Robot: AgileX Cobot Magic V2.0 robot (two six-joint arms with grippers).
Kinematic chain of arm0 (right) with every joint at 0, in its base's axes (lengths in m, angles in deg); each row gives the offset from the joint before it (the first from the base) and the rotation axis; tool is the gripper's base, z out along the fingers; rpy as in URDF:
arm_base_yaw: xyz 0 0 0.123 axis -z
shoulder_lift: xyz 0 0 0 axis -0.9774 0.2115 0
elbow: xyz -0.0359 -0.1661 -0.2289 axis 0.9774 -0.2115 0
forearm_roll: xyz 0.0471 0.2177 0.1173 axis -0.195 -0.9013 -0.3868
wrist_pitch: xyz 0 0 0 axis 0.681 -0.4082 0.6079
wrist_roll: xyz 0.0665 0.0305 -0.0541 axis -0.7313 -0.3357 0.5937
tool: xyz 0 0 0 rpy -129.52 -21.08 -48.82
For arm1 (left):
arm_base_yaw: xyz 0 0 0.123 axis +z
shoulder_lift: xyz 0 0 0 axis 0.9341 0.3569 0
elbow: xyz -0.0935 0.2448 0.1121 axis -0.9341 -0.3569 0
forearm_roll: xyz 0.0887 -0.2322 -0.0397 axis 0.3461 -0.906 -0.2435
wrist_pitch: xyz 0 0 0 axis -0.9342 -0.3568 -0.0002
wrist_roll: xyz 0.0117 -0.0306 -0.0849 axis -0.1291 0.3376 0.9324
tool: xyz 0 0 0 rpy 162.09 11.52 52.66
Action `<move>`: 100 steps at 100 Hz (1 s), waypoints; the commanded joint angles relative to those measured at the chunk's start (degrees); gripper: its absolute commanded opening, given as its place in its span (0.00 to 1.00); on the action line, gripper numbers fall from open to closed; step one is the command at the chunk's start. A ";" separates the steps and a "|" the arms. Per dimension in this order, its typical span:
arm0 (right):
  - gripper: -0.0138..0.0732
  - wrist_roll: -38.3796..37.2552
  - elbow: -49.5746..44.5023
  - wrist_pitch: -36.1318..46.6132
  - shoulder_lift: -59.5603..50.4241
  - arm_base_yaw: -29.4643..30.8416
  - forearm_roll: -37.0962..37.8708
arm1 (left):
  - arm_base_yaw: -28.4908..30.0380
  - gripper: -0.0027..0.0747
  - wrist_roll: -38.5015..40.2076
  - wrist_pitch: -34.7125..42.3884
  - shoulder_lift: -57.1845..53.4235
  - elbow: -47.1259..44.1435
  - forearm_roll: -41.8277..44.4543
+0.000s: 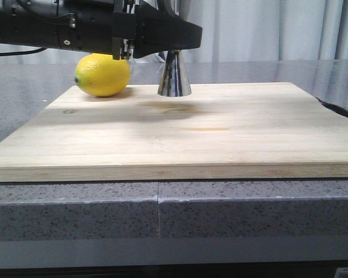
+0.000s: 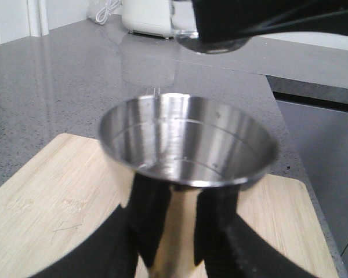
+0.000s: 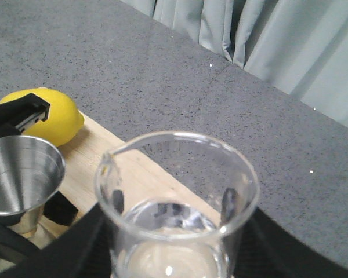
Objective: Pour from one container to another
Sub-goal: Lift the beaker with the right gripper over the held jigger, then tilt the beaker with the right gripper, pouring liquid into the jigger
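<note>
No brand or readable writing shows; the beaker's marks are too faint to read. One grey speckled stone desk [image 1: 75, 214] carries one pale wooden board [image 1: 180, 136]. On the board's far edge lies one yellow lemon [image 1: 102, 75], and above the board is held one shiny steel jigger [image 1: 174, 75], cone-shaped. The left gripper [image 2: 177, 231] has its jaws closed around the jigger's waist. The right gripper [image 3: 168, 231] clamps one clear glass beaker [image 3: 177, 202], raised just beside the jigger.
</note>
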 commanded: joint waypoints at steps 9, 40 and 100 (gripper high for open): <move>0.48 0.34 6.36 -1.53 1.45 -3.22 9.12 | -0.38 0.30 0.37 -6.36 -3.48 1.62 -4.88; 0.48 0.34 7.83 -3.28 4.26 -8.11 22.16 | -0.38 0.30 0.37 -6.36 -3.48 1.62 -4.88; 0.48 0.34 7.83 -3.42 5.08 -9.76 35.31 | -0.38 0.30 0.37 -6.36 -3.48 1.62 -4.88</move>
